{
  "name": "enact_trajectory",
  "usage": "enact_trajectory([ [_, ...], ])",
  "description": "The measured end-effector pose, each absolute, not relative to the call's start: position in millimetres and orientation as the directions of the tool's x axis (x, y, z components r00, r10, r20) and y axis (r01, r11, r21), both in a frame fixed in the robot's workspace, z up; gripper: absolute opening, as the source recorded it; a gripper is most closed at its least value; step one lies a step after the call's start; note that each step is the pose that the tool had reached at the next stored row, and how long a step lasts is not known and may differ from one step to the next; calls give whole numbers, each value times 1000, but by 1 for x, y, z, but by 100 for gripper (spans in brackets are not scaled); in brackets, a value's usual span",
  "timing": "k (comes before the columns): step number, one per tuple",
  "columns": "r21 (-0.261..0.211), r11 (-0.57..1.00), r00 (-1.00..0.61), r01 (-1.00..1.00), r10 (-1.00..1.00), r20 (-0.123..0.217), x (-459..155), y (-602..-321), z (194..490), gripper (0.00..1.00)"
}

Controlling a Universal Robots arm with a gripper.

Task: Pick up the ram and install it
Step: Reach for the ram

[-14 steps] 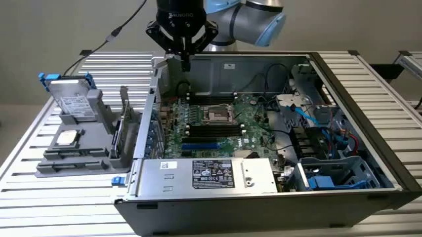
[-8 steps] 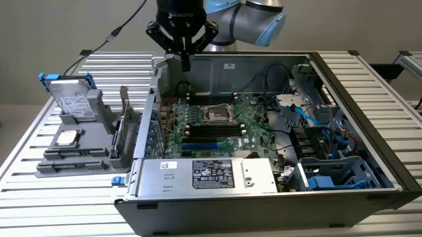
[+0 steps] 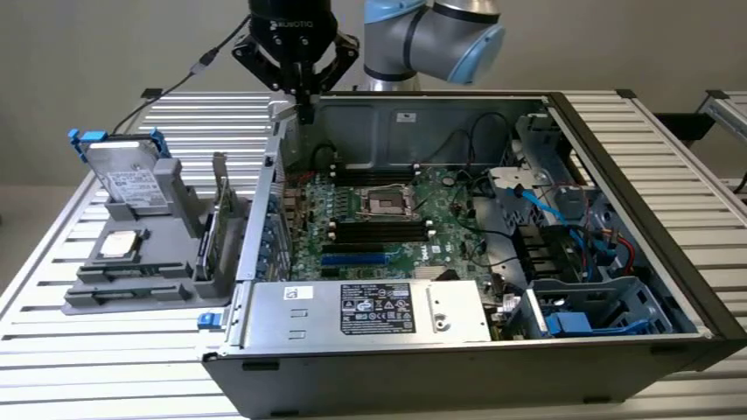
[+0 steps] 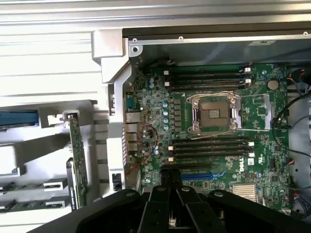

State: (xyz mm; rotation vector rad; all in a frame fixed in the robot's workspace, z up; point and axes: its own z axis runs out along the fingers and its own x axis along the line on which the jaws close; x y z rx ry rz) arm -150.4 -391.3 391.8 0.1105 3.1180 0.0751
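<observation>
Note ram (image 4: 77,155) lower edge hidden in rack (image 3: 129,262) slot, chips indistinct. Find ram upright outside case (image 3: 467,376), well apart from gripper (image 3: 306,109), toward exterior view's left. Note gripper fully closed, empty.

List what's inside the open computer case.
Inside the case: a green motherboard with a CPU socket and black memory slots, cables and a drive cage. The silver power supply covers part of the board, so what lies beneath it is hidden.
</observation>
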Motion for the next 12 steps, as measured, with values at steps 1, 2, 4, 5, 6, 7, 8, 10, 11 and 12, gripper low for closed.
enact_trajectory([
  [1, 49, 996, -997, 70, 71, -19, -155, -391, 391, 10],
  [2, 49, 996, -997, 70, 71, -19, -159, -390, 391, 10],
  [4, 49, 996, -997, 70, 71, -19, -168, -390, 390, 10],
  [5, 49, 996, -997, 70, 71, -19, -173, -389, 389, 10],
  [6, 49, 996, -997, 70, 71, -19, -178, -389, 389, 10],
  [7, 49, 996, -997, 70, 71, -19, -182, -388, 388, 10],
  [8, 49, 996, -997, 70, 71, -18, -187, -388, 388, 10],
  [10, 48, 996, -997, 70, 71, -13, -195, -388, 388, 10],
  [11, 48, 996, -997, 71, 71, -10, -199, -387, 388, 10],
  [12, 48, 996, -997, 71, 71, -7, -203, -387, 387, 10],
])
